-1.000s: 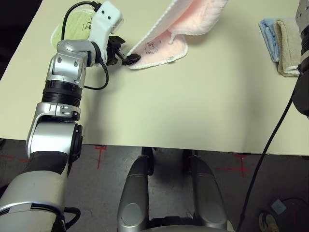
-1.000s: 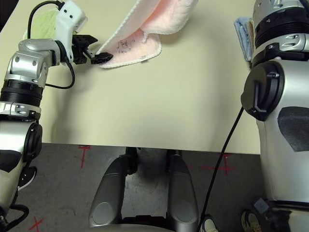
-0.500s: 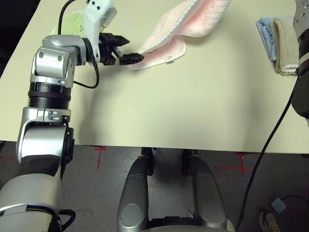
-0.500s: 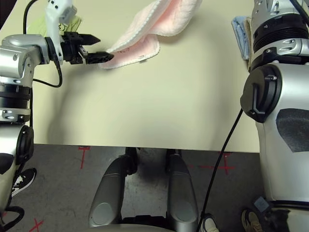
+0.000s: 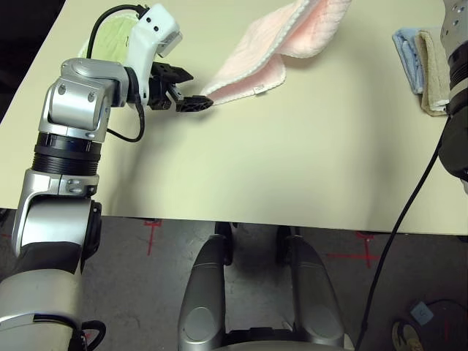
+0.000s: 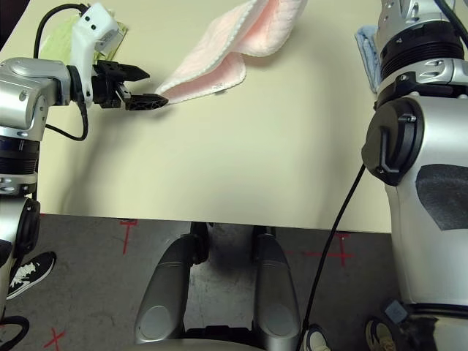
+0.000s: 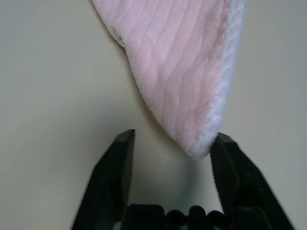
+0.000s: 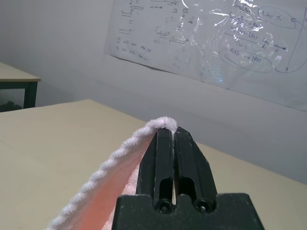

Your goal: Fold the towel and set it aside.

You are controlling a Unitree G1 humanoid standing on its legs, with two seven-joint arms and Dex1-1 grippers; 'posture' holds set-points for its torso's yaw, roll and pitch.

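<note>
The table [image 5: 241,168] is a big cream-coloured top taking up most of the head views. Over it on the left reaches the robot's silver left arm [image 5: 73,139], bent at the elbow.

The towel [image 5: 256,66] is pale pink with white edging. Its near-left part lies on the far middle of the table, doubled over itself, and the rest climbs up and away to the far right. That raised end is pinched in the right gripper [image 8: 171,136], whose two black fingers are pressed tight together on the white edge of the cloth.

The left gripper [image 7: 172,148] sits right at the towel's near-left corner. Its fingers [image 7: 117,167] are spread apart, with the corner tip hanging in the gap, close against one of them and not clamped.

A light green towel [image 5: 110,35] lies at the far left behind the left arm. A folded blue towel [image 5: 406,53] and a beige towel [image 5: 434,69] sit side by side at the far right.
</note>
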